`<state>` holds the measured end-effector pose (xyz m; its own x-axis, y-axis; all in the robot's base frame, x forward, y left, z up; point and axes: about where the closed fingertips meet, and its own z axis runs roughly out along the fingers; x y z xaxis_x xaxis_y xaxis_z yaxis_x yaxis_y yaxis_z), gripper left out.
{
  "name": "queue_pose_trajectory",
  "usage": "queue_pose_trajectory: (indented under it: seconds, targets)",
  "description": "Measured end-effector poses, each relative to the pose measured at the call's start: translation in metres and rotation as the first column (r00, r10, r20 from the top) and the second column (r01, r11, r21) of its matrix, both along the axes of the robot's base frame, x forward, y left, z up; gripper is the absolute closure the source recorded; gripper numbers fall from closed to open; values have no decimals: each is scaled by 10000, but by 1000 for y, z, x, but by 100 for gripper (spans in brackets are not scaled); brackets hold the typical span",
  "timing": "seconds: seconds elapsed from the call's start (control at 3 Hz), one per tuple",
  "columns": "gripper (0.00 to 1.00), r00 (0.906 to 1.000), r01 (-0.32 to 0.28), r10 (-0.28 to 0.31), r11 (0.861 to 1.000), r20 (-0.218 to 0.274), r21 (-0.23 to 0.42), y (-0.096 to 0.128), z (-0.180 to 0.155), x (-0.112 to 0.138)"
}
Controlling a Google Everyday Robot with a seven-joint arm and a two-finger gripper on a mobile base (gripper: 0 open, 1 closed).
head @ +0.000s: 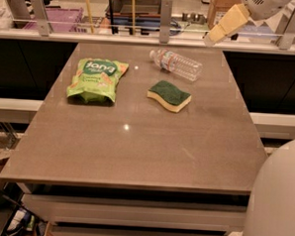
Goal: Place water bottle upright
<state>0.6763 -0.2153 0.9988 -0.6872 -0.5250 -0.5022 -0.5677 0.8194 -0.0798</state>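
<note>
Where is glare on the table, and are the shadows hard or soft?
Camera view: two glints on the table, one near its middle, one right of the green snack bag; soft shadows under the sponge and water bottle; the claw, upper right over the far rail, casts none visible.
</note>
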Motion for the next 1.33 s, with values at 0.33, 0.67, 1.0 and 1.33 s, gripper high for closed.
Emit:
queue_pose_trajectory:
  seconds: [0.33,0.67,1.0,1.33]
  targets:
    - [0,10000,7,-7,10000,-45,1,1,-2,1]
    - [0,9997,113,-113,9999,-196,-5,7,-11,-3]
    - [0,9992,197,-197,9998,-353,12,18,-24,-5]
    - [0,9984,-74,74,10000,-553,9,37,-39,-1]
